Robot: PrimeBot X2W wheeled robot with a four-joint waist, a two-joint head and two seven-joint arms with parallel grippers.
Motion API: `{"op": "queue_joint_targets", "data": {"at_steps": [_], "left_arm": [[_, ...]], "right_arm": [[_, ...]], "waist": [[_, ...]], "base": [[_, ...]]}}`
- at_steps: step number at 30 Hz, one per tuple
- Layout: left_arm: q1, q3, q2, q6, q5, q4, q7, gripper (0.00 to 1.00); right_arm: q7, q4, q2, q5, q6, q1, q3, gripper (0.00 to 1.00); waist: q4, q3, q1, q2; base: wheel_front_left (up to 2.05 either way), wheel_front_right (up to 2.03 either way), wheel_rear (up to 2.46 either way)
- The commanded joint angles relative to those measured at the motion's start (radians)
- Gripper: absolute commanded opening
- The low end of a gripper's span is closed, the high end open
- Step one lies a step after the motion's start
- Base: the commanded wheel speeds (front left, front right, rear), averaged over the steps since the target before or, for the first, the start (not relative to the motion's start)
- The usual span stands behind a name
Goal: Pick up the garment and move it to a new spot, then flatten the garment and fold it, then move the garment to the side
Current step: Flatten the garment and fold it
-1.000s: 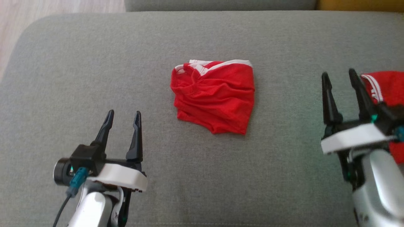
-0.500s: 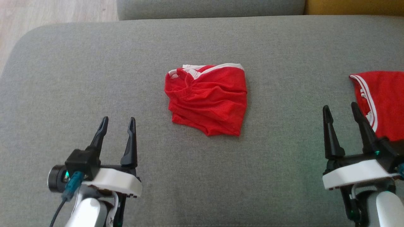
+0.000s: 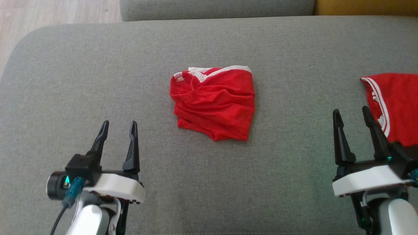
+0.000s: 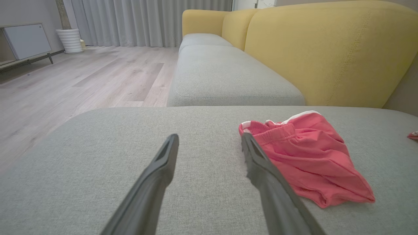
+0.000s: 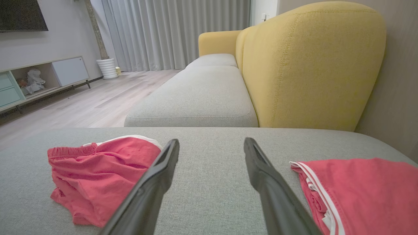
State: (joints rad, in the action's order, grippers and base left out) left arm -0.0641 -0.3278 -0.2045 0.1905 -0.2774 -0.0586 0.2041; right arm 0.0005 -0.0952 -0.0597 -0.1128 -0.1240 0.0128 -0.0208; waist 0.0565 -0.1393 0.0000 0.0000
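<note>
A crumpled red garment point(image 3: 214, 102) with white trim lies loose in the middle of the grey sofa cushion point(image 3: 209, 182); it also shows in the left wrist view point(image 4: 307, 156) and the right wrist view point(image 5: 98, 173). My left gripper point(image 3: 119, 124) stands open at the near left, short of the garment and to its left, holding nothing point(image 4: 209, 137). My right gripper point(image 3: 350, 111) stands open at the near right with nothing between its fingers point(image 5: 211, 141).
A second red garment with white stripes point(image 3: 396, 104) lies flat at the cushion's right edge, just right of my right gripper point(image 5: 362, 192). A yellow backrest point(image 5: 310, 65) rises behind on the right. Wooden floor point(image 3: 58, 9) lies beyond the cushion's far left corner.
My right gripper has drawn back toward the near edge, uncovering the striped garment on the right. The head view has shifted slightly. The middle garment and left gripper have hardly moved.
</note>
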Motion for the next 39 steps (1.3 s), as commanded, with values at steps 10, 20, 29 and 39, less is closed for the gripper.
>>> {"op": "queue_joint_targets", "data": {"at_steps": [10, 20, 29, 39], "left_arm": [[-0.039, 0.023, -0.017, 0.006, -0.006, 0.041, 0.007, 1.0], [-0.093, -0.005, 0.012, -0.016, -0.012, 0.015, 0.027, 1.0], [-0.138, -0.05, 0.054, -0.042, -0.003, -0.026, 0.046, 1.0], [-0.16, -0.057, 0.073, -0.052, -0.001, -0.049, 0.054, 1.0]], "right_arm": [[0.018, -0.022, 0.002, 0.005, -0.007, -0.045, 0.037, 0.0], [0.008, 0.267, 0.006, -0.045, -0.007, -0.319, 0.244, 0.0], [-0.075, 0.694, 0.009, -0.155, -0.007, -0.578, 0.426, 0.0], [-0.108, 0.896, 0.009, -0.277, -0.007, -0.715, 0.602, 0.0]], "waist": [[0.027, -0.008, 0.0, 0.0], [0.123, -0.056, 0.0, 0.0], [0.234, -0.102, 0.0, 0.0], [0.259, -0.129, 0.0, 0.0]], "base": [[0.0, 0.0, 0.0], [0.0, 0.0, 0.0], [0.0, 0.0, 0.0], [0.0, 0.0, 0.0]]}}
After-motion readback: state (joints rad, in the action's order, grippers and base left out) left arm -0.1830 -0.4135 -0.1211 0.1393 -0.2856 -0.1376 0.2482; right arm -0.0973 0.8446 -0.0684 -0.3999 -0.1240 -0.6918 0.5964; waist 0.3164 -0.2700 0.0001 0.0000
